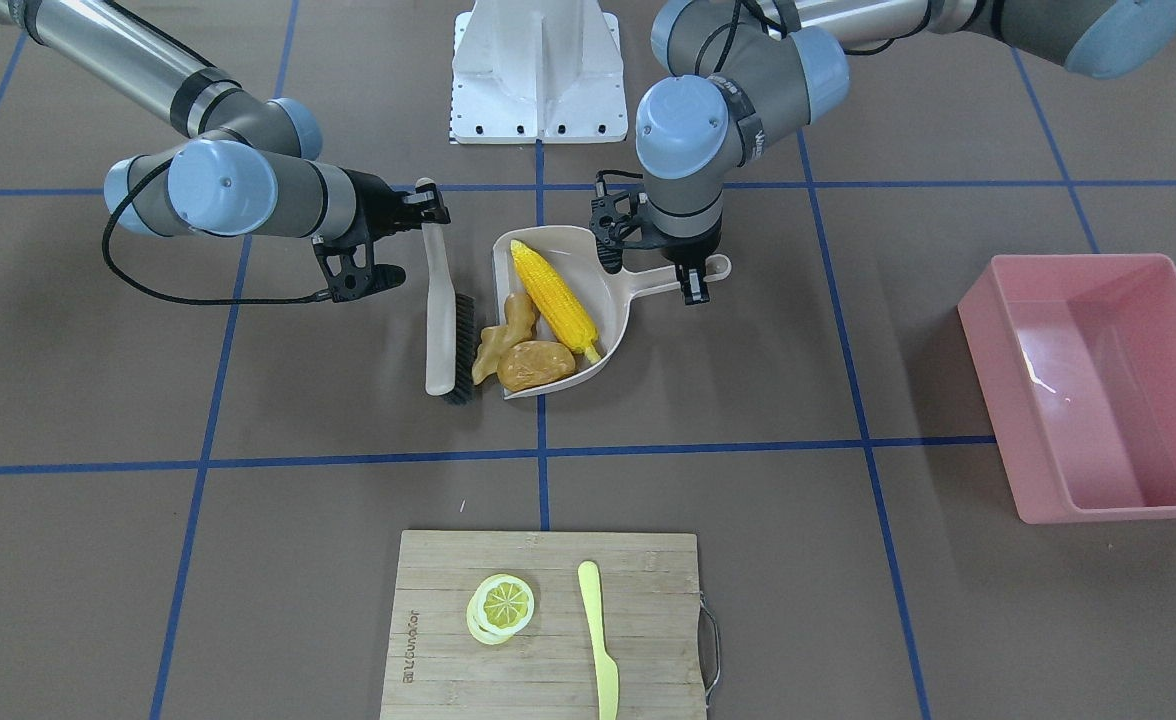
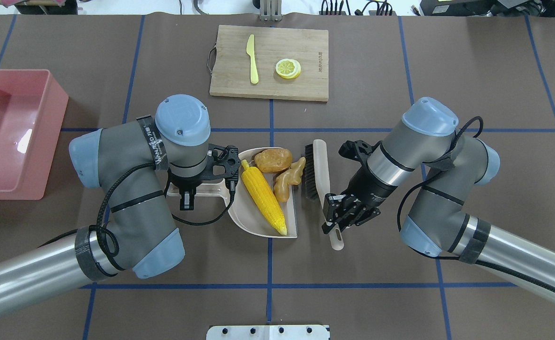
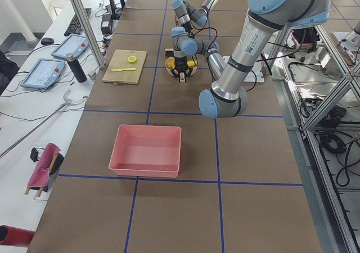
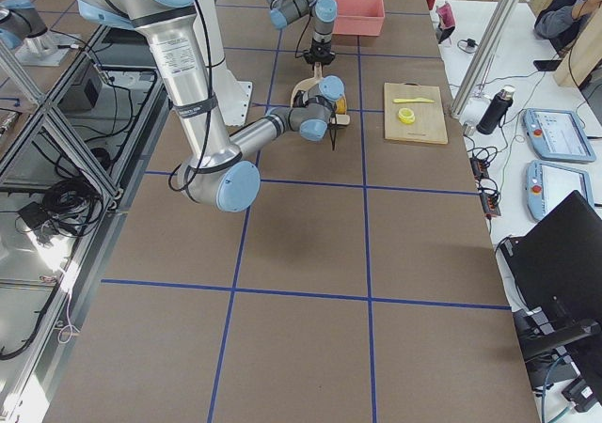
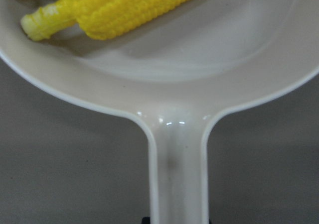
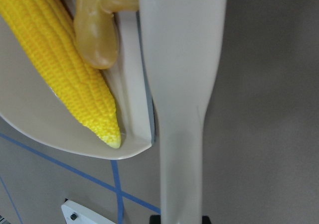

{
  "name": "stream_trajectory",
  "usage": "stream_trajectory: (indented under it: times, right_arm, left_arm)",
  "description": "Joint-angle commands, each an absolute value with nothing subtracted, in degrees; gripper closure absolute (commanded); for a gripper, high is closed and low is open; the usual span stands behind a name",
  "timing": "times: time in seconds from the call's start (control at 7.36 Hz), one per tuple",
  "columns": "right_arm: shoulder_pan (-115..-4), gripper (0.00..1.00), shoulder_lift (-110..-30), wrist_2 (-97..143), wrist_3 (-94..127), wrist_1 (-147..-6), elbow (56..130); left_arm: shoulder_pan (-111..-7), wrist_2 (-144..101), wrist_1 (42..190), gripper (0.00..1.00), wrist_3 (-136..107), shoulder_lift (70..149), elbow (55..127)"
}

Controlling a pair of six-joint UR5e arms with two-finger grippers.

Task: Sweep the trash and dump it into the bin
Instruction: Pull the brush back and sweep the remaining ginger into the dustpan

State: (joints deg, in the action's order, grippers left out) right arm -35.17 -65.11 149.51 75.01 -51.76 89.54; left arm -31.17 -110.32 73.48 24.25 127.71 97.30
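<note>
The beige dustpan point(image 2: 242, 215) lies on the table's middle. In it are the yellow corn cob point(image 2: 263, 198) and the brown potato point(image 2: 273, 160). The tan ginger root point(image 2: 289, 179) sits at the pan's open edge, against the brush point(image 2: 317, 165). My left gripper point(image 2: 188, 191) is shut on the dustpan's handle point(image 5: 177, 184). My right gripper point(image 2: 336, 215) is shut on the brush handle point(image 6: 182, 109); the brush is held tilted beside the pan's mouth. The pink bin point(image 2: 4, 137) stands empty at the table's left end, apart from both grippers.
A wooden cutting board point(image 2: 306, 47) at the far side carries a lemon slice point(image 2: 288, 68) and a pale yellow knife point(image 2: 252, 59). The white robot base point(image 1: 538, 70) stands at the near edge. Blue tape lines cross the brown table.
</note>
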Motion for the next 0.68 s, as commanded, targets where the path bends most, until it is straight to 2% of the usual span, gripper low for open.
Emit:
stream_trajectory:
  times: [0.0, 0.54]
  right_arm:
    - [-33.41, 1.00, -62.67, 148.19, 78.12, -51.77, 89.21]
    - [-30.41, 1.00, -60.39, 145.64, 82.08, -51.68, 89.30]
  left_arm:
    - [-31.20, -110.39, 73.48, 1.00, 24.26, 127.71, 97.38]
    - [-31.20, -110.30, 73.48, 1.00, 24.26, 127.35, 97.47]
